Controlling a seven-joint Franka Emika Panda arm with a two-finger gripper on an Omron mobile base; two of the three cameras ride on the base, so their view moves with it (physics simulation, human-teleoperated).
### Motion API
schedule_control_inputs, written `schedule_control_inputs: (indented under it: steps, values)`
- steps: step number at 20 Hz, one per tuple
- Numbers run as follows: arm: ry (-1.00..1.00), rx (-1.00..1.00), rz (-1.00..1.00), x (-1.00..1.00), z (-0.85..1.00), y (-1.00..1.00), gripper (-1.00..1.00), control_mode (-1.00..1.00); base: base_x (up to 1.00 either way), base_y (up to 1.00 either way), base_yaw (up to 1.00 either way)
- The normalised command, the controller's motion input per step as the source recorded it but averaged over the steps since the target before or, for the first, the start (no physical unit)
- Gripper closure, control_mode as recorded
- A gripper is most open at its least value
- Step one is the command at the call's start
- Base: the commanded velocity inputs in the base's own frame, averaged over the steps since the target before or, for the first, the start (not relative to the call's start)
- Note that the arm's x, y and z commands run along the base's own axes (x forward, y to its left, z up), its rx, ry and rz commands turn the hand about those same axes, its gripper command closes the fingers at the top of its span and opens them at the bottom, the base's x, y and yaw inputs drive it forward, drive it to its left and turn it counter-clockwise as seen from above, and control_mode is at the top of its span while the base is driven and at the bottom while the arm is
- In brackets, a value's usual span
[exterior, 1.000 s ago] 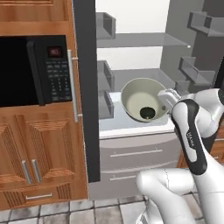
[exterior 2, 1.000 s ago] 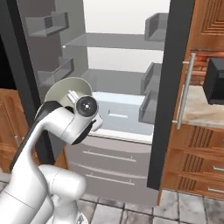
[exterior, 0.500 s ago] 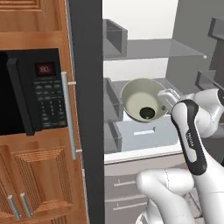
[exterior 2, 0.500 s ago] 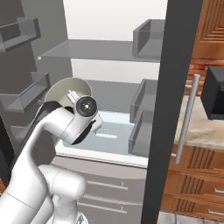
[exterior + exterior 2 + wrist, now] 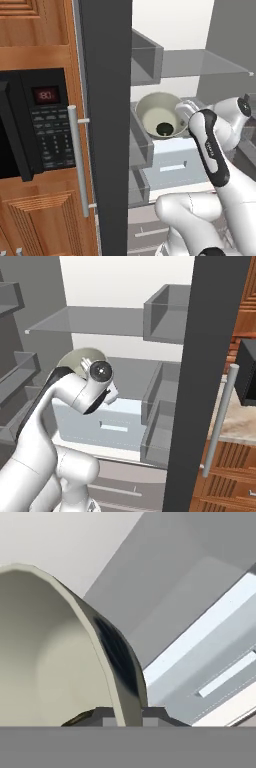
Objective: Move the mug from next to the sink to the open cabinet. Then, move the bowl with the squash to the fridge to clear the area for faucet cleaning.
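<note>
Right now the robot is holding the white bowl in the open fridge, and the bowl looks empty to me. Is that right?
Not quite: the bowl is not empty. The left base view shows a small dark green squash lying inside it. The rest stands: the gripper is shut on the bowl's rim, holding it in the open fridge.

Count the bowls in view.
1. The bowl is held tilted on its rim by the claw, in the open fridge, with the squash inside. More could be hidden behind the fridge door or the arm.
</note>
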Motion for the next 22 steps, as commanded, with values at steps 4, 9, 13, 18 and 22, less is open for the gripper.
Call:
schedule_control_inputs:
  steps: [4, 9, 13, 18, 22]
  values:
    - [0.49, 0.04, -0.03, 0.62, -0.03, 0.00, 1.00, -1.00, 0.00, 0.00, 0.00]
    - [0.27, 0.07, -0.03, 0.36, -0.11, -0.04, 1.00, -1.00, 0.00, 0.00, 0.00]
    - [0.00, 0.15, -0.04, 0.03, -0.03, -0.02, 1.00, -1.00, 0.00, 0.00, 0.00]
    - [-0.05, 0.04, -0.15, 0.07, -0.31, -0.21, 1.00, -1.00, 0.00, 0.00, 0.00]
    - [0.00, 0.01, -0.17, 0.66, -0.04, 0.00, 1.00, -1.00, 0.00, 0.00, 0.00]
